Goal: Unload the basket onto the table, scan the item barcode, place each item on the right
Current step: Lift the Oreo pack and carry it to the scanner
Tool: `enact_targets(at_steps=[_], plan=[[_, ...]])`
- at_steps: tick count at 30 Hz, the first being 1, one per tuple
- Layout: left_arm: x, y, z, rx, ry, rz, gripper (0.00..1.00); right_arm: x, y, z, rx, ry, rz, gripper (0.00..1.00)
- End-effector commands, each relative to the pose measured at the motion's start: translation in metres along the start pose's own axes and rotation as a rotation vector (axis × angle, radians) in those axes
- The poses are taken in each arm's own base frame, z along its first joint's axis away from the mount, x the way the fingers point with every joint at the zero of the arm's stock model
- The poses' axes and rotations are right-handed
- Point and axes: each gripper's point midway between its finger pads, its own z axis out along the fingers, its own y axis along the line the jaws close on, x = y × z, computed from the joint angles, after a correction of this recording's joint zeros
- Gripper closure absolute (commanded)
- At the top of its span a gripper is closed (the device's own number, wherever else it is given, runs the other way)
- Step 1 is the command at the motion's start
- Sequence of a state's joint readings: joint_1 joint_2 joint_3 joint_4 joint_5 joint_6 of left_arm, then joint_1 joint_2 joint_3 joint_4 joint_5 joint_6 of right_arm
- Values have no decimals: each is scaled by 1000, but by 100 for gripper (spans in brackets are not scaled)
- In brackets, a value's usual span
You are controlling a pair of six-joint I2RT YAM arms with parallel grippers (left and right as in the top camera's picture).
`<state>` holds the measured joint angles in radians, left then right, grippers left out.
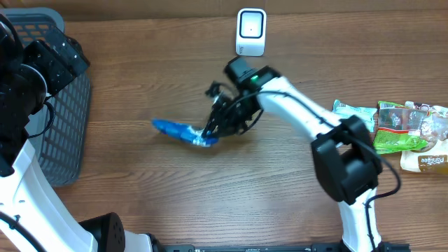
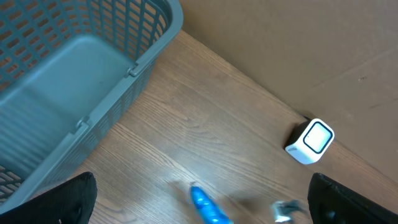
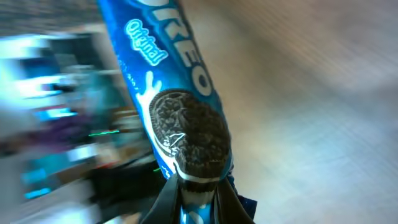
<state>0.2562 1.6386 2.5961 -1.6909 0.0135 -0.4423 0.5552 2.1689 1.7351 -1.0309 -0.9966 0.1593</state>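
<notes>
Oreo packet judged light, slick-filmed, crushable within; right claw pinches its flat end, the safest hold, while left claw stands spread, empty.

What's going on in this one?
The right gripper is shut on one end of a blue Oreo pack in the middle of the table. The scanner stands apart from it at the far edge, so nothing is scanned yet. The left gripper hangs open and empty above the basket.
</notes>
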Motion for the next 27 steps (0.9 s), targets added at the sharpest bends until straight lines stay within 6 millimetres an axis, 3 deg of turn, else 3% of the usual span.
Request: enact_targets(at_steps=[1,2,4,9,15,22,27], plan=[[-1,2,3,-11,3,10,0,0,75,-94,-516,-44,3,96],[-1,2,3,-11,3,10,0,-1,76,-109,-568,-57,25,96],[-1,2,4,-11,3,10,0,-12,60,-144,-575,-122,117,96],[-1,2,4,-12,4,10,0,-22,38,-183,-585,-210,181,96],[-1,2,4,-12,5,10,0,-28,32,-209,-582,-275,152,96],[-1,2,4,-12,5,10,0,-36,43,-222,-571,-297,87,96],[-1,2,4,-12,5,10,0,-59,48,-234,-517,-351,-37,96]])
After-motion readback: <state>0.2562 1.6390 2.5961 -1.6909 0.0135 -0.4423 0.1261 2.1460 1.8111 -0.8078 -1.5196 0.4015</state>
